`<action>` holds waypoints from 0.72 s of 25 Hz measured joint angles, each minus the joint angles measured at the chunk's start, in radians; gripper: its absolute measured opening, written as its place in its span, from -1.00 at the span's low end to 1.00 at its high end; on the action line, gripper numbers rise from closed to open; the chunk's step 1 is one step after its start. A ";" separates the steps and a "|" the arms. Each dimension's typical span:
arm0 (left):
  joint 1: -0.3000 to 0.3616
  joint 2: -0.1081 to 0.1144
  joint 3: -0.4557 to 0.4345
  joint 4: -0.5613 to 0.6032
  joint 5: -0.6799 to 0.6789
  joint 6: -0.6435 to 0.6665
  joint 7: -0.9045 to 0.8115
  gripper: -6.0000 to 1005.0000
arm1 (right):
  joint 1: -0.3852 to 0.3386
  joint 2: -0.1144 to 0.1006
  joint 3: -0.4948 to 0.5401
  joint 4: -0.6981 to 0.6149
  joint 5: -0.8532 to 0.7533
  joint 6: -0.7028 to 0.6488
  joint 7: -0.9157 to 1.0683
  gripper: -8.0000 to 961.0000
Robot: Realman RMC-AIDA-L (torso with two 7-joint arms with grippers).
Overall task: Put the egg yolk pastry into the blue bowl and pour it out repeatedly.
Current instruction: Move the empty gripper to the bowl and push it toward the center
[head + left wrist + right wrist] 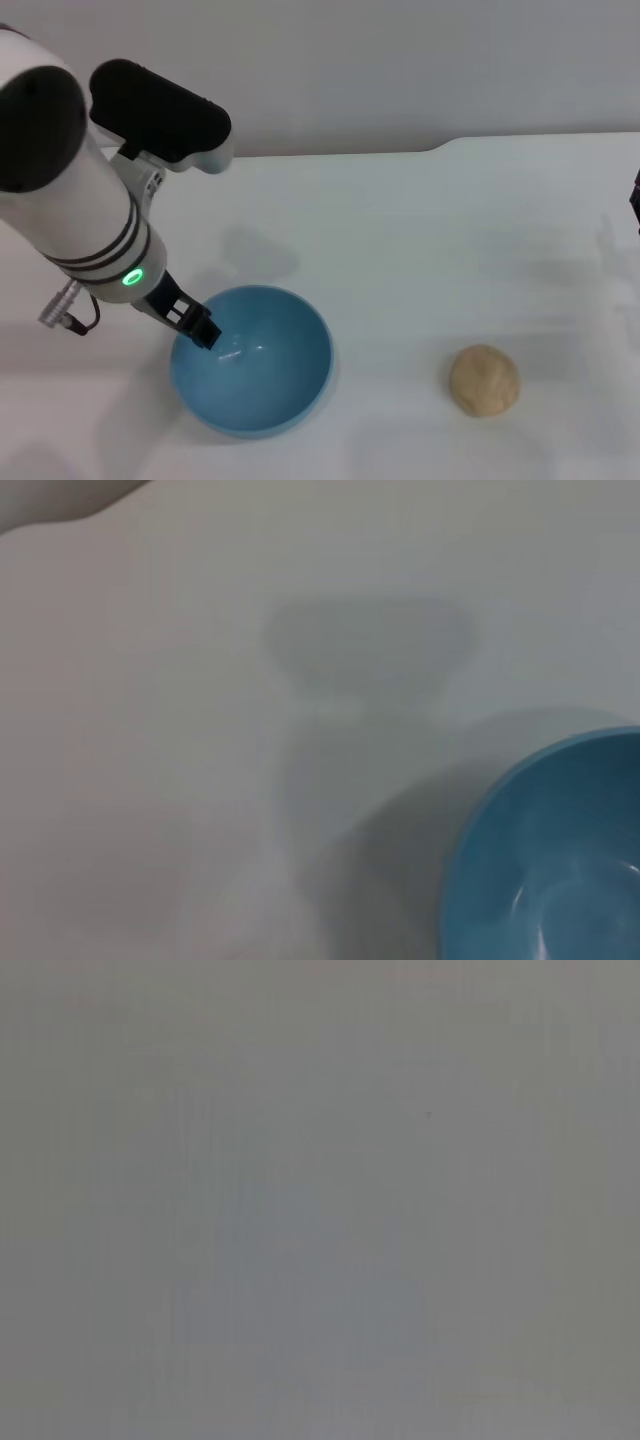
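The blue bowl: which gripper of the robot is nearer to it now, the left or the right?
The left. The left gripper is at the blue bowl, on its rim on the robot's left side. The right arm barely shows at the table's far right edge, away from the bowl.

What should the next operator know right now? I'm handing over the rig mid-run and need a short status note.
Left gripper: at the blue bowl, on its left rim; grip unclear.
Right gripper: only a dark sliver of that arm at the head view's right edge, parked.
Blue bowl: upright and empty, near the table's front edge.
Egg yolk pastry: lies on the table right of the bowl, apart from it, untouched.
Left to do: put the pastry in the bowl, then pour it out.
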 joint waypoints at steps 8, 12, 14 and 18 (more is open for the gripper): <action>-0.040 -0.002 0.013 -0.078 -0.030 0.018 -0.010 0.57 | -0.001 0.000 0.000 0.000 0.000 -0.001 0.002 0.07; -0.053 -0.002 0.013 -0.124 -0.041 0.048 -0.013 0.57 | -0.001 0.000 0.000 0.000 0.000 -0.001 0.003 0.07; -0.063 -0.002 0.013 -0.160 -0.044 0.072 -0.017 0.57 | 0.000 0.000 0.000 0.000 0.000 -0.001 0.003 0.07; -0.085 -0.001 0.009 -0.230 -0.073 0.116 -0.018 0.57 | -0.001 0.000 0.000 0.000 0.000 -0.001 0.002 0.07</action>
